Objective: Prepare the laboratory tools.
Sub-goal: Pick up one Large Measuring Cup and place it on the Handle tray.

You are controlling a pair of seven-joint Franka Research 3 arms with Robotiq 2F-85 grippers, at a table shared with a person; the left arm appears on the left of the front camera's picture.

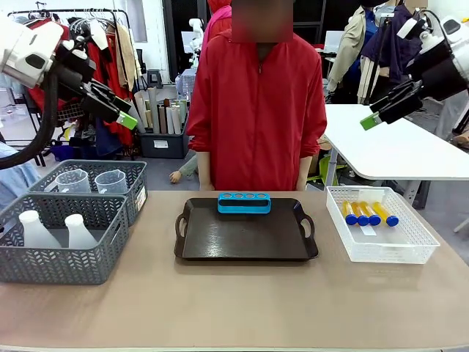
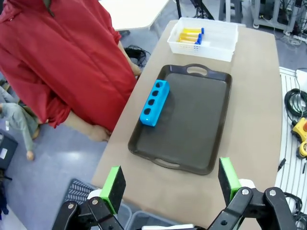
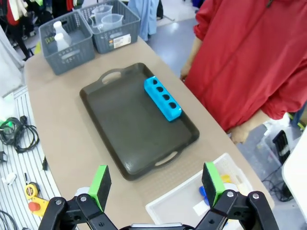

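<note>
The left tool (image 2: pixel 171 178) hangs high over the left end of the bench (image 1: pixel 234 308), its green pads spread wide with nothing between them. The right tool (image 3: pixel 156 182) is raised over the right end, also gaping and empty.

Nearest on the left stands a grey basket (image 1: pixel 66 268) holding two white plastic bottles (image 1: pixel 79 231), upright and side by side, well below the left tool. In the middle lies a dark brown tray (image 1: pixel 245 238) with a handle at each end. To its right sits a white mesh basket (image 1: pixel 381 249) with four orange-yellow tubes (image 1: pixel 366 213) lying side by side, blue caps towards the robot, far beneath the right tool. A white slip (image 1: pixel 368 230) lies just beside the caps; no print on it can be read.

Behind the first basket, touching it, a second grey basket (image 1: pixel 135 198) carries two clear measuring beakers (image 1: pixel 110 182), their scales too small to read. Its side bears a white label (image 1: pixel 139 199), also illegible. A blue rack (image 1: pixel 244 203) with four holes rests on the tray's far edge. Beyond the bench stands a person (image 1: pixel 256 110) in a red jacket.
</note>
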